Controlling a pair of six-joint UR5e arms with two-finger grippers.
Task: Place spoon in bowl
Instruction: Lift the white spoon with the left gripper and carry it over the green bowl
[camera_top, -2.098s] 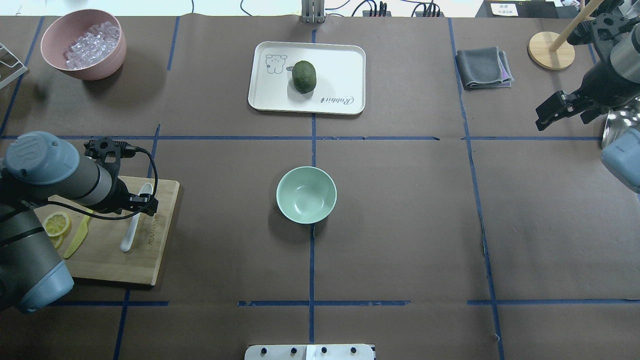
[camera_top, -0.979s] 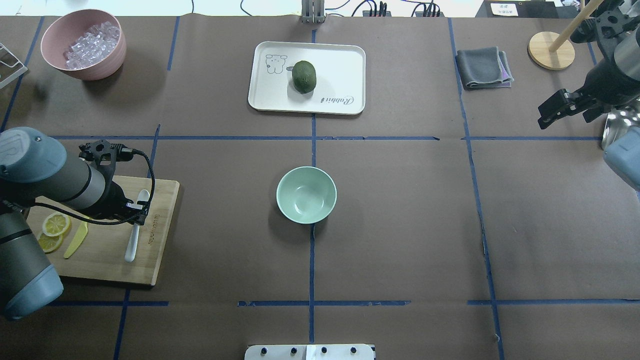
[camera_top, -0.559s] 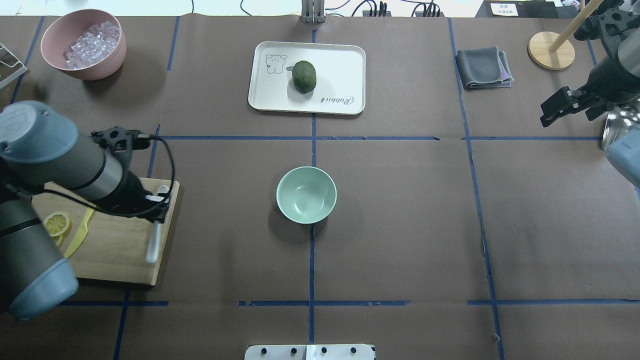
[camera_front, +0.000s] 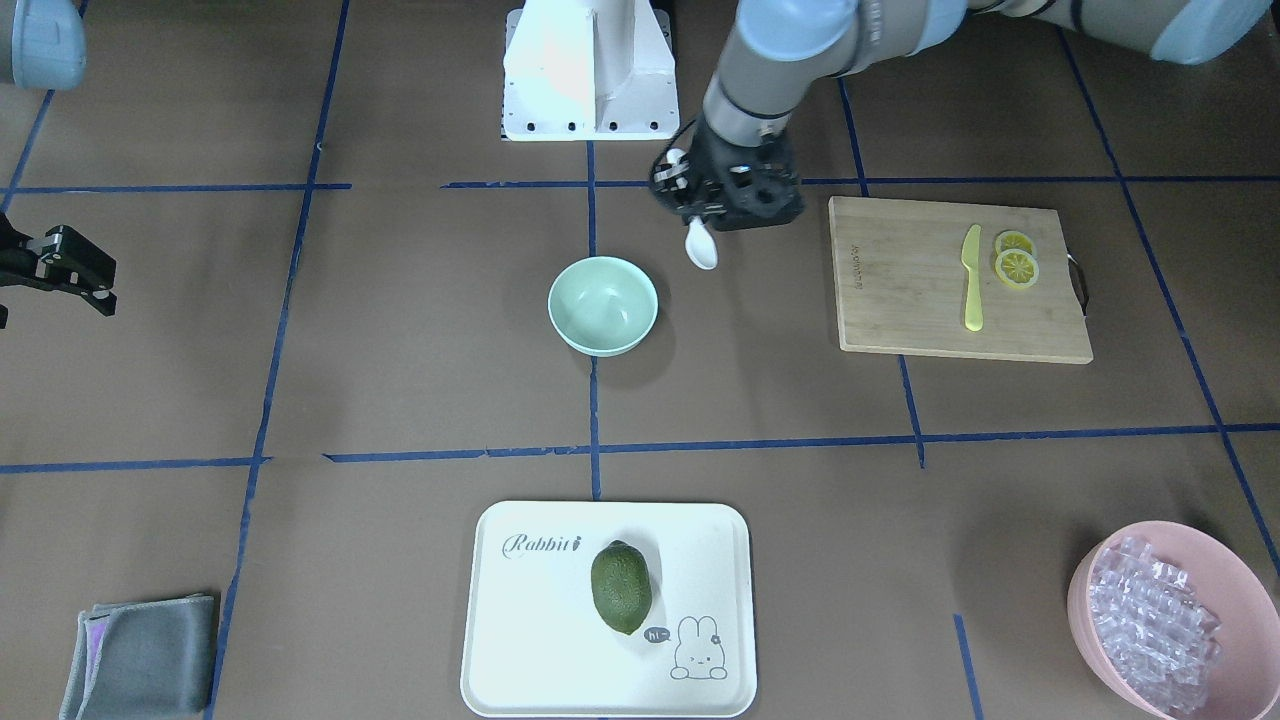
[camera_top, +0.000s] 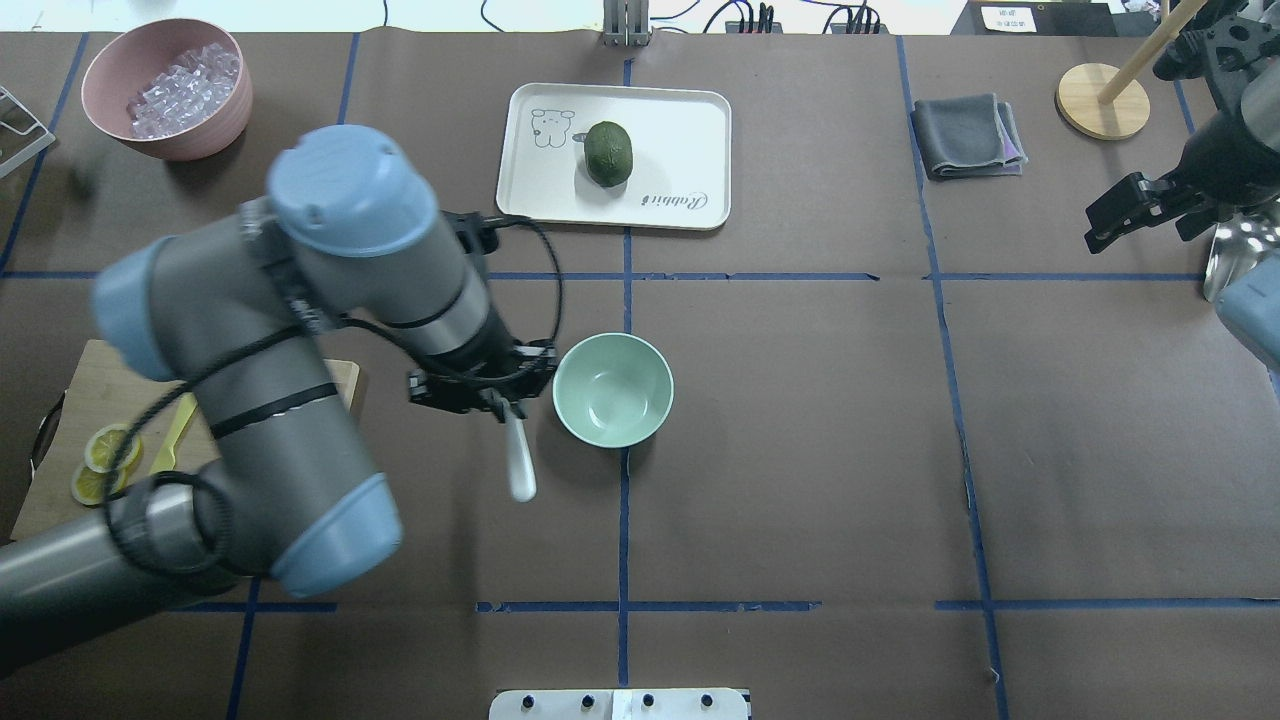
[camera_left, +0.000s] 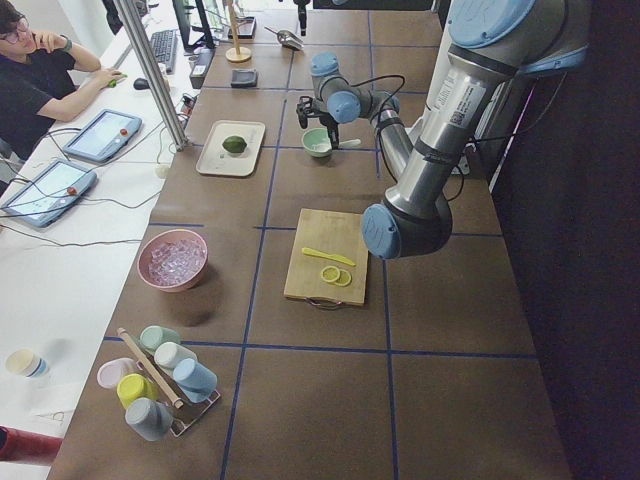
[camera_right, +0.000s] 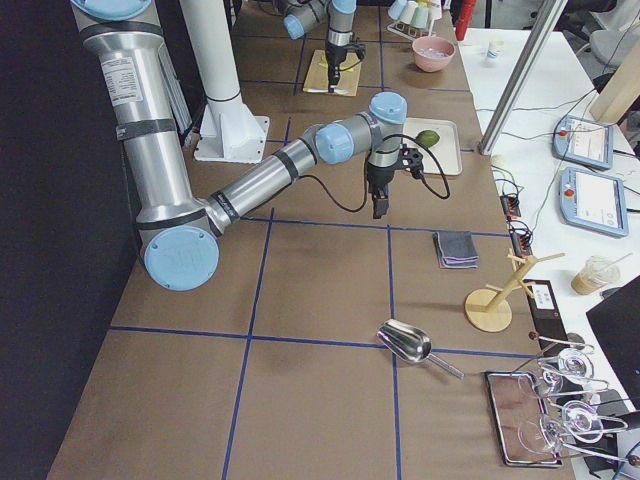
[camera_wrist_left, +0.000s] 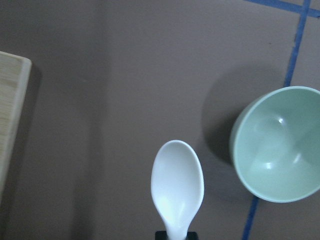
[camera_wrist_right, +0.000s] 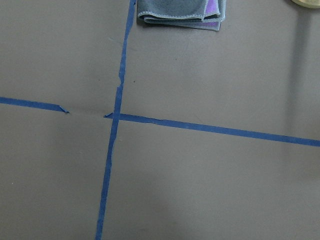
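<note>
The pale mint-green bowl (camera_top: 612, 390) stands empty at the table's middle, also in the front view (camera_front: 603, 305) and the left wrist view (camera_wrist_left: 280, 145). My left gripper (camera_top: 497, 398) is shut on the white spoon (camera_top: 519, 462) and holds it above the table, just left of the bowl in the overhead view. The spoon hangs scoop down, seen in the front view (camera_front: 702, 247) and the left wrist view (camera_wrist_left: 177, 182). It is outside the bowl's rim. My right gripper (camera_top: 1105, 222) is open and empty at the far right in the overhead view, at the far left in the front view (camera_front: 80, 272).
A wooden cutting board (camera_front: 900, 290) with a yellow knife (camera_front: 972, 275) and lemon slices (camera_front: 1015, 258) lies on the left. A pink bowl of ice cubes (camera_top: 165, 85), a white tray (camera_top: 680, 130) with a green fruit (camera_top: 609, 153), a grey cloth (camera_top: 965, 135) and a wooden stand (camera_top: 1100, 100) sit along the far side.
My left gripper has lifted the spoon off the cutting board and carried it right, to beside the bowl. The right arm has barely moved.
</note>
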